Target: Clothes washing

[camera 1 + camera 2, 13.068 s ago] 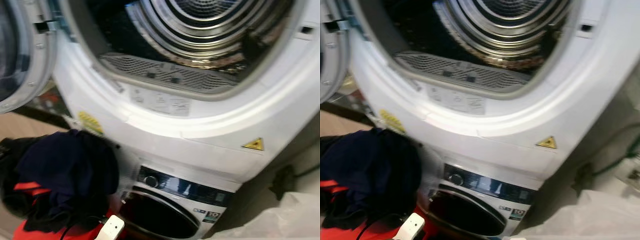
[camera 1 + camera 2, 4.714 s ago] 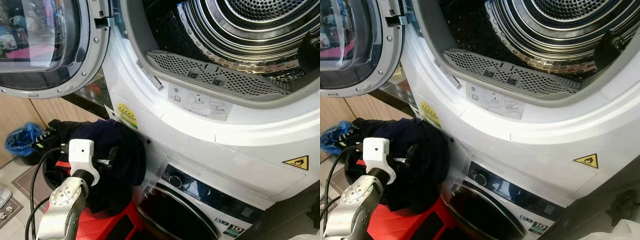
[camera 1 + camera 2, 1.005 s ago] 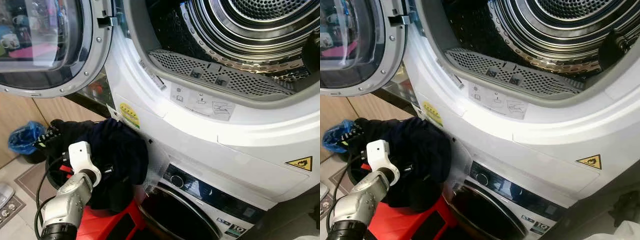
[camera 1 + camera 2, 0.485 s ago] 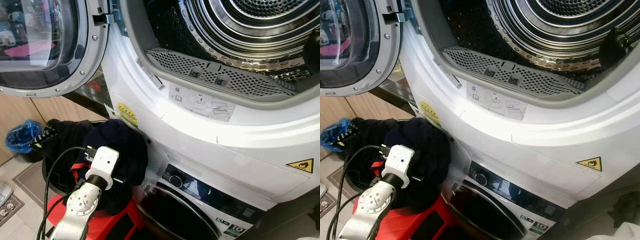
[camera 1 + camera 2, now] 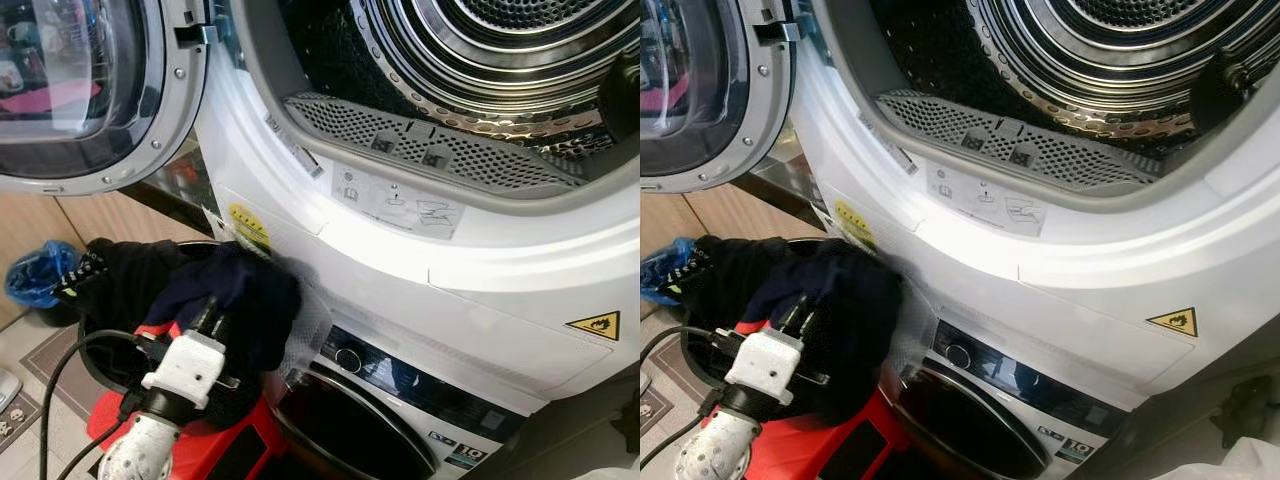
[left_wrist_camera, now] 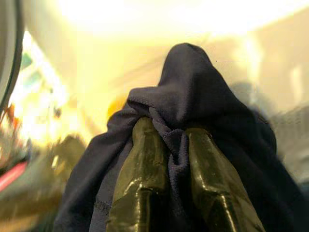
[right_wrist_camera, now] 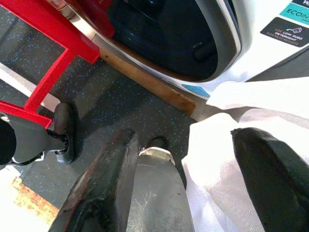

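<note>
A pile of dark clothes sits in a black basket on a red stool, left of the stacked machines. My left gripper is pushed into the top of the pile and shut on a fold of the navy garment. In the left wrist view the navy garment is bunched between and draped over both fingers. The dryer drum above stands open, its door swung out to the left. My right gripper hangs open low over the dark floor, holding nothing.
The washer's round door and control panel sit below the dryer. A blue bag lines a small dark bin on the floor at the left. A white sheet lies on the floor by the washer. A black cable loops off my left arm.
My left wrist has dropped lower and its fingers have closed on the navy garment, which is now pulled up into a bunched fold. The camera view shifted slightly.
</note>
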Tool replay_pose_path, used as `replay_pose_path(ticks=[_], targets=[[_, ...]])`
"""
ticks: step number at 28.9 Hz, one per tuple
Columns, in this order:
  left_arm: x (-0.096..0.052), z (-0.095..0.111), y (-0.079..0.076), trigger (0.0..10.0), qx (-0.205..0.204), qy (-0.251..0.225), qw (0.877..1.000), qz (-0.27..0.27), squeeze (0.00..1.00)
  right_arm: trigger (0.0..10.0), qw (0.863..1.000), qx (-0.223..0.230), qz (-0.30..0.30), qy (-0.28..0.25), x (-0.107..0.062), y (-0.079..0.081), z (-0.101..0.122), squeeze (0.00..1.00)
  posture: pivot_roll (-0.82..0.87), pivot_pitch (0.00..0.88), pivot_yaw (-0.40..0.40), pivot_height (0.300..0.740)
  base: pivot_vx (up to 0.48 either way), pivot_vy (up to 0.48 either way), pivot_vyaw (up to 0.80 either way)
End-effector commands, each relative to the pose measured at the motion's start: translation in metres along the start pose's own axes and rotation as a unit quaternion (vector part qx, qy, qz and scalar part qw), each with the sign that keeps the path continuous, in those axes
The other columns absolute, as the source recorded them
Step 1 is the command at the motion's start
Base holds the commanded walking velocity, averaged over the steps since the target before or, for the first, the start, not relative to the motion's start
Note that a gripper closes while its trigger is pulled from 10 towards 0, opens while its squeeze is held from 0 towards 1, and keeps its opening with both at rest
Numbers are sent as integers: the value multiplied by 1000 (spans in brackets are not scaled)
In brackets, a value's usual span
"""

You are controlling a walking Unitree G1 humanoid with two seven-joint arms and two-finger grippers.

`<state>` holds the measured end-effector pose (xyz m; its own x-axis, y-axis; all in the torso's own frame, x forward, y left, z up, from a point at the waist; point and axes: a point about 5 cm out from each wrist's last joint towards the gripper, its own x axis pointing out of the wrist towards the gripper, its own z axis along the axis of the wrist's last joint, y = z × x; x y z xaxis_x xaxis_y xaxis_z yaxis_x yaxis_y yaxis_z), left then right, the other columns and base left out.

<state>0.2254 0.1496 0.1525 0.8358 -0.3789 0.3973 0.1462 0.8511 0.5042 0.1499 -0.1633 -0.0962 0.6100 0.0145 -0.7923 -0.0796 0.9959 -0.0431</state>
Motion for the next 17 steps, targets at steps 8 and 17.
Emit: replay_pose_path(ticks=[8, 17], targets=[[-5, 17, -38, 10000, -57, -44, 975, -208, 0, 10000, 1000, -6, 3, 0, 0, 0, 1, 0, 77, 113, -25, 740, 0, 0, 0], [13, 36, -38, 10000, -98, -76, 956, -266, 0, 10000, 1000, -7, 9, -1, 1, 3, 2, 0, 94, 106, -34, 740, 0, 0, 0]])
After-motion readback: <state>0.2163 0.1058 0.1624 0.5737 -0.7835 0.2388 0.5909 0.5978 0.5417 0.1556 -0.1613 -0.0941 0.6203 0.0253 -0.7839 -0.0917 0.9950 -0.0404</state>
